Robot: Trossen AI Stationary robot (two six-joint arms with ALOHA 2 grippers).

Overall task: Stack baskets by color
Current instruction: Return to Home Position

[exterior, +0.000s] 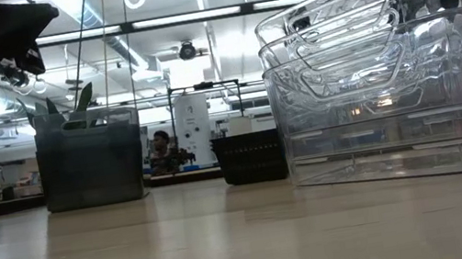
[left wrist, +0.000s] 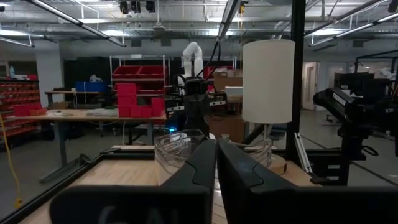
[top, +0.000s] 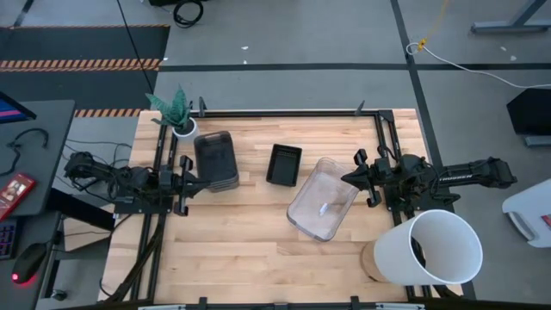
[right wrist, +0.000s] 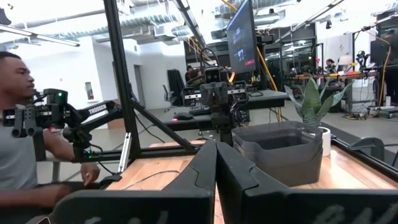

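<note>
Clear plastic baskets (top: 322,200) sit nested in one stack on the right half of the desk (top: 250,250), turned at an angle. The low view shows several rims one inside another. Grey baskets (top: 215,160) form a second stack toward the back left, near the small potted plant (top: 175,109). The black baskets (top: 284,164) stand as a third pile between the two, apart from both. No basket lies loose anywhere on the desk, so each colour seems gathered into its own stack and the sorting looks finished. How many baskets the grey and black piles hold cannot be counted from these views.

The left hand (left wrist: 216,144) hovers at the left side of the desk, just beside the grey stack, its two fingers pressed together on nothing. The right hand (right wrist: 216,144) hangs at the right side, close to the clear stack, fingers likewise closed and empty. Neither arm touches a basket. What seems left is only parking the arms at rest. The white lamp (top: 439,248) at the front right corner plays no part.
</note>
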